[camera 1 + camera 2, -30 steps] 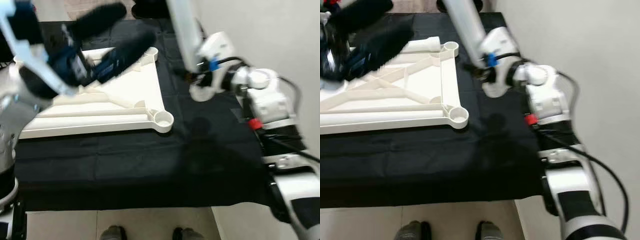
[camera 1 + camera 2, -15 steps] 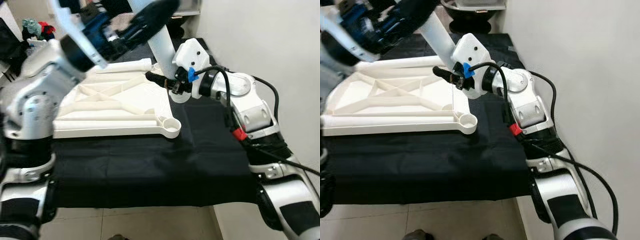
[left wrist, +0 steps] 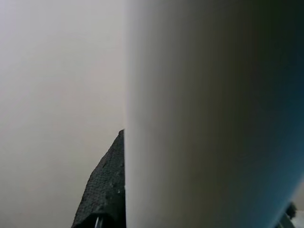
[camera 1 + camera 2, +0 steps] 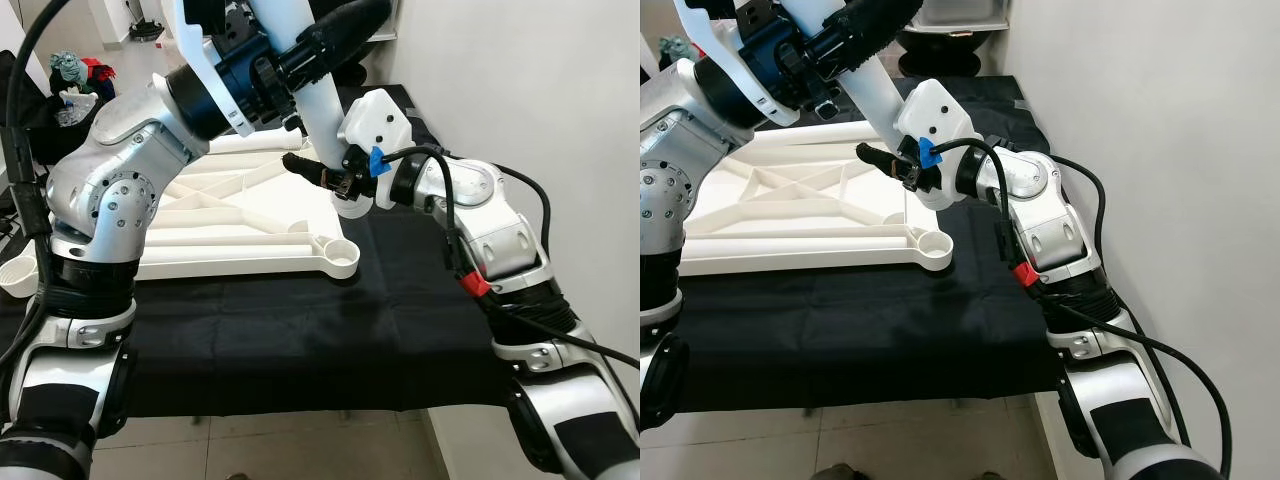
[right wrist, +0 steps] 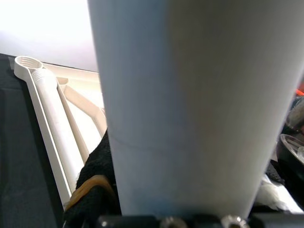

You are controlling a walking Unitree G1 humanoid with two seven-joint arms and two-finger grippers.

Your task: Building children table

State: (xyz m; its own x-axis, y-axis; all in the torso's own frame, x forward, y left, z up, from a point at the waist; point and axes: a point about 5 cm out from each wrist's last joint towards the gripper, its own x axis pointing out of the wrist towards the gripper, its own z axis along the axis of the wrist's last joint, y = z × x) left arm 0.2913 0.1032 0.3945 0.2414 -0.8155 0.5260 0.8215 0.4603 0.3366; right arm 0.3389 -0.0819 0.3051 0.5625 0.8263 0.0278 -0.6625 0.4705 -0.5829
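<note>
The white table top point(image 4: 230, 232) lies upside down on a black cloth, showing its ribs and round corner sockets point(image 4: 340, 258). A white tubular table leg point(image 4: 315, 120) stands tilted over the right side of the top. My right gripper point(image 4: 318, 172) is shut on the leg's lower part. My left gripper point(image 4: 335, 35) is shut on it higher up. In the left wrist view the leg point(image 3: 209, 114) sits against one black finger point(image 3: 104, 194). The right wrist view shows the leg point(image 5: 185, 104) close up, with the table top's rim point(image 5: 42, 109) behind.
A second white leg point(image 4: 810, 135) lies along the far edge of the table top. The black cloth point(image 4: 300, 340) ends at a tiled floor in front. A white wall point(image 4: 540, 90) runs close on the right. Toys point(image 4: 72, 70) and a dark container point(image 4: 950, 25) stand behind.
The camera has lifted and steadied. My left gripper rose from over the table top and closed on the leg's upper part. My right gripper kept hold of the leg.
</note>
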